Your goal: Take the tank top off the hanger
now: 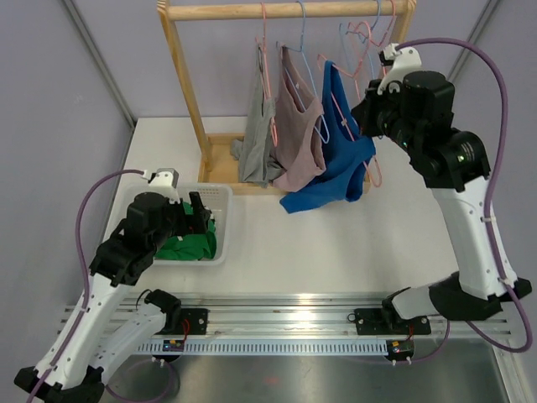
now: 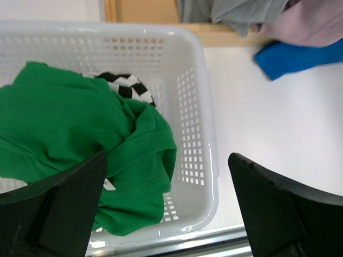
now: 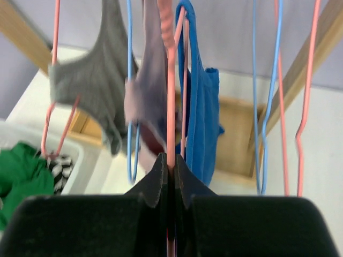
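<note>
While the blue tank top (image 1: 336, 164) hangs from a hanger just left of your right end effector (image 1: 367, 113), its hem trails low above the surface (image 1: 336, 252), which lies open beneath. That end effector is clamped shut on a pink hanger wire (image 3: 170, 101), with the arm raised high. The mauve top (image 1: 298, 134) and grey top (image 1: 258, 143) crowd further left. Your left end effector (image 2: 167, 171) hovers spread wide over the basket (image 2: 206, 123), with a green garment (image 2: 64, 123) below it.

Lavender walls (image 1: 50, 168), white table (image 1: 336, 252), wooden rack (image 1: 183, 84)
</note>
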You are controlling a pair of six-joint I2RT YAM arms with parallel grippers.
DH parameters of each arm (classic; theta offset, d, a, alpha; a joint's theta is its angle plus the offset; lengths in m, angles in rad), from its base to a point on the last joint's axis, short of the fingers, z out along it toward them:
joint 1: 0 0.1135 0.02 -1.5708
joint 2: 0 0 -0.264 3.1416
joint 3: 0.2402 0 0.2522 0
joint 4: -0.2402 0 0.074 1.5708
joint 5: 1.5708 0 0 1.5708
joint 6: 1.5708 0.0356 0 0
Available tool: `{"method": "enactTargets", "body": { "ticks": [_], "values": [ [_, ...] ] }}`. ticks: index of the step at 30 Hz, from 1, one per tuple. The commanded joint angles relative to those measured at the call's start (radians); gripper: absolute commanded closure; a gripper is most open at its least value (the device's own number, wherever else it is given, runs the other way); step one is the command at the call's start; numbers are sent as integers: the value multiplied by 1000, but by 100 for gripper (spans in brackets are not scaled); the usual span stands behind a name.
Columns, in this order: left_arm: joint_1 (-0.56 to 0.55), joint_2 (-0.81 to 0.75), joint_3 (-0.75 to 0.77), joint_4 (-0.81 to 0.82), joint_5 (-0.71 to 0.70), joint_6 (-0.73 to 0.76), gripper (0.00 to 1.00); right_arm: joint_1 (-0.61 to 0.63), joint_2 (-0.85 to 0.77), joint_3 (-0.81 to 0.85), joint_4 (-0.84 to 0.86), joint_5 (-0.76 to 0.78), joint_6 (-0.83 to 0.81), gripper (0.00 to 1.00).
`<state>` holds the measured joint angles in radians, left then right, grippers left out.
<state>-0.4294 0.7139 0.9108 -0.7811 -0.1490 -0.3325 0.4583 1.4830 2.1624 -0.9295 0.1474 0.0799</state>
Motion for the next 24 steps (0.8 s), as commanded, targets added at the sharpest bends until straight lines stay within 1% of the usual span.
{"method": "enactTargets", "body": {
  "ticks": [1, 3, 4, 6, 7, 9, 10, 11, 12, 13, 14, 16, 17, 20, 21, 23, 24],
  "values": [
    [-8, -88, -7, 95, 54, 26, 1, 13, -183, -178, 64, -92, 43, 100],
    [-14, -123, -12, 111, 57, 27, 1, 11, -278, -254, 52, -124, 55, 100],
    [-15, -140, -15, 120, 74, 30, 1, 13, -311, -332, 43, -181, 57, 100],
    [-16, -188, -26, 147, 104, 35, 1, 13, -404, -409, 12, -239, 60, 100],
    [-17, -200, -29, 157, 135, 35, 1, 13, -436, -485, -2, -267, 64, 100],
    [-17, -217, -33, 174, 143, 35, 1, 11, -541, -568, -20, -288, 84, 100],
    [-17, -220, -35, 180, 182, 33, 1, 11, -578, -651, -25, -299, 95, 100],
    [-17, -222, -35, 190, 192, 30, 1, 11, -651, -691, -31, -307, 104, 100],
    [-17, -222, -32, 194, 201, 23, 1, 11, -686, -731, -40, -340, 122, 100],
    [-17, -220, -32, 195, 204, 18, 1, 13, -723, -813, -43, -362, 129, 100],
    [-17, -217, -30, 201, 209, 15, 1, 11, -790, -850, -48, -383, 138, 100],
    [-17, -209, -27, 209, 229, 1, 1, 11, -848, -936, -74, -442, 167, 100],
    [-19, -205, -24, 215, 235, -6, 1, 13, -903, -961, -90, -460, 191, 100],
    [-19, -179, -36, 230, 273, -48, 1, 13, -999, -1059, -94, -555, 242, 100],
    [-25, -177, -41, 235, 276, -72, 1, 11, -1018, -1104, -88, -615, 254, 100],
    [-38, -174, -52, 246, 278, -91, 1, 11, -1064, -1148, -65, -675, 279, 100],
    [-46, -172, -52, 244, 272, -109, 1, 11, -1076, -1189, -55, -728, 287, 100]
  ]
}}
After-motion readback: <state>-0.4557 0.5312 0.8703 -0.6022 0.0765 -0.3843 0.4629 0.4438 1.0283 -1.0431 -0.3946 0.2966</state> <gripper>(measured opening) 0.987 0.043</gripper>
